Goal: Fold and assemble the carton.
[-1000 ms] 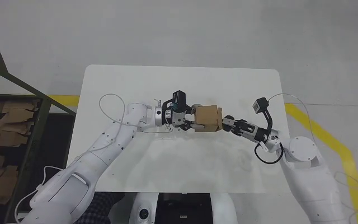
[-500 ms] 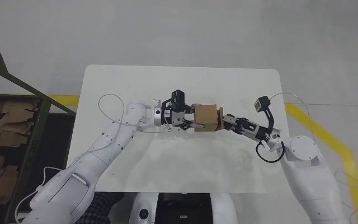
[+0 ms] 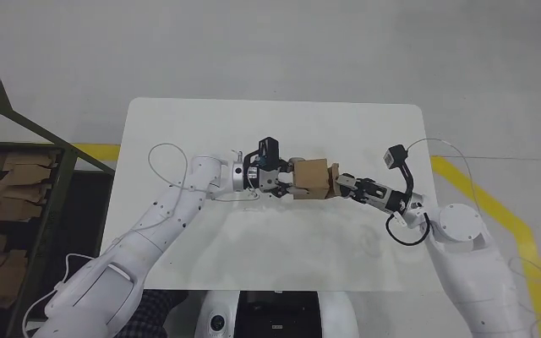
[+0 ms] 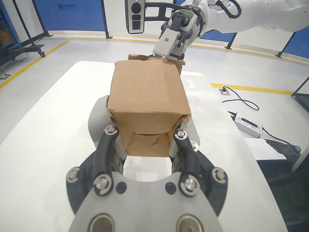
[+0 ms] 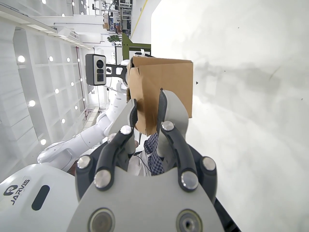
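You can't see the left gripper (image 4: 147,127) fingertips in its wrist view: the carton (image 4: 147,90) covers them with its near flaps. Its far end likewise hides the right gripper (image 4: 159,56) tips. In the right wrist view the carton blocks the left gripper behind it. From the top, you can't tell whether the carton touches the table (image 3: 254,245). A rack (image 3: 30,186) of cardboard is cut off at the edge.

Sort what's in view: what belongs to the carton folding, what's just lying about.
Job: brown cardboard carton; left gripper, clamped on one end of it; right gripper, part open at the other.
Lying about: white table; flat brown cardboard pieces beside the table; grey power adapter with black cable.
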`<state>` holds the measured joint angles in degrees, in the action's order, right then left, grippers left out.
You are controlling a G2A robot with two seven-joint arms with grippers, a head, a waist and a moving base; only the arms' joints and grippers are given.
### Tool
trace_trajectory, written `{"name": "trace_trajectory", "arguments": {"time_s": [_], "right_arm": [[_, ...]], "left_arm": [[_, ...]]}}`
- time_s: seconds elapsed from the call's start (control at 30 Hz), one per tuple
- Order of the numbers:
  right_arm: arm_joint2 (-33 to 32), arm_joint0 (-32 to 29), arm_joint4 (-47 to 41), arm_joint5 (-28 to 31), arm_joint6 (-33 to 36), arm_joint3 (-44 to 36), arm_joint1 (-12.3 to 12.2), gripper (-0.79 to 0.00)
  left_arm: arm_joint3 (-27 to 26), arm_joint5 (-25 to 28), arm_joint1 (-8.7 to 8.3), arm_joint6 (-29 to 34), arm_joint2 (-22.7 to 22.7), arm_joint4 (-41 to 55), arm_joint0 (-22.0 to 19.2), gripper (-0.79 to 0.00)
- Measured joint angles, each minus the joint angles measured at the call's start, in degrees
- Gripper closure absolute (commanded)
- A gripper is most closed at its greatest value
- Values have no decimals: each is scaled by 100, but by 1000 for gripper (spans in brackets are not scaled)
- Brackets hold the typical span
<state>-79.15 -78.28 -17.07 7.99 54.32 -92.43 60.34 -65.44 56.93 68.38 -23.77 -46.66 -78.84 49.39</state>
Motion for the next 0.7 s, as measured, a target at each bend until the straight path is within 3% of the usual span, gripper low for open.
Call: {"name": "trace_trajectory", "arguments": {"time_s": [0.7], "right_arm": [[162, 106, 205, 2, -153, -40, -10, -114]], "left_arm": [[-168, 12, 22, 101, 16, -106, 60, -419]]}}
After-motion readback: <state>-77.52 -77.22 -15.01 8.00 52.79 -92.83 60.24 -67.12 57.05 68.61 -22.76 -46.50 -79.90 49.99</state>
